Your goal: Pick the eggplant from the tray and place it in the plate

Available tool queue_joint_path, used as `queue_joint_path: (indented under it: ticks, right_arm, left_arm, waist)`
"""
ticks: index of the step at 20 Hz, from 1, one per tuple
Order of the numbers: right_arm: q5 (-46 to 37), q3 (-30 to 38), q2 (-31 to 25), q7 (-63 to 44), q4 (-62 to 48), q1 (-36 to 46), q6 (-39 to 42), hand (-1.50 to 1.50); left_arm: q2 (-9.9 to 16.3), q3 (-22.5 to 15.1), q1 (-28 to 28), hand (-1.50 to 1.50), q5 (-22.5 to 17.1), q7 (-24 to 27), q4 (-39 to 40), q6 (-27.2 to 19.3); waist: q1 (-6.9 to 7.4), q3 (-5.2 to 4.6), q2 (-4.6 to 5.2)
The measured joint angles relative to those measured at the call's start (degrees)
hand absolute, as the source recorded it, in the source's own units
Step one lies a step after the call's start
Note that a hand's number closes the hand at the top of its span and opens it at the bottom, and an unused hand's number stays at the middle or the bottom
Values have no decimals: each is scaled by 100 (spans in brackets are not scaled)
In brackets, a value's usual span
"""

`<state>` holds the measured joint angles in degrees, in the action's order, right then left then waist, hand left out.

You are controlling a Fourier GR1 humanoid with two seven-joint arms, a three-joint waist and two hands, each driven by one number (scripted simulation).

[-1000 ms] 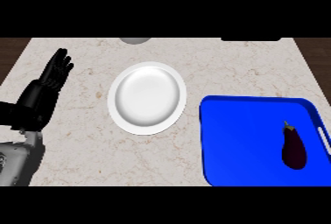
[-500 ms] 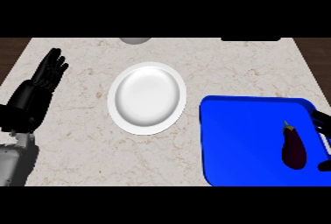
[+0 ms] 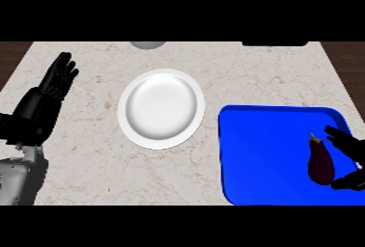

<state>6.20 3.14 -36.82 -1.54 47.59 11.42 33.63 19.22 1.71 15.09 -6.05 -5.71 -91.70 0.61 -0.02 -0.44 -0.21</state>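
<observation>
A dark purple eggplant (image 3: 321, 163) lies lengthwise on the blue tray (image 3: 271, 154) near its right side. My right hand (image 3: 348, 150) comes in at the right edge, its fingers spread open on either side of the eggplant without closing on it. The white plate (image 3: 161, 108) sits left of the tray, nothing on it. At the left edge my left hand (image 3: 47, 99) rests open with its fingers pointing up, far from the plate and tray.
A grey round object (image 3: 147, 44) shows at the counter's far edge, and a dark object (image 3: 274, 43) at the far right. Marble counter (image 3: 92, 159) stretches between my left hand and the plate.
My right hand has come further in over the tray's right side and now brackets the eggplant. My left hand has shifted slightly right. The eggplant has not moved.
</observation>
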Motion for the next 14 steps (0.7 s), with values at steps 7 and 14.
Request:
queue_joint_path:
  ticks: [7,14]
  right_arm:
    - [-364,-72,172,52,-230,182,26,-150]
    - [-675,101,421,288,-174,161,-927,150]
  left_arm:
    - [-51,82,70,0,50,-76,-11,91]
    - [-117,89,148,0,129,-52,92,78]
  waist:
    - [-8,-84,-43]
    - [-66,-125,-54]
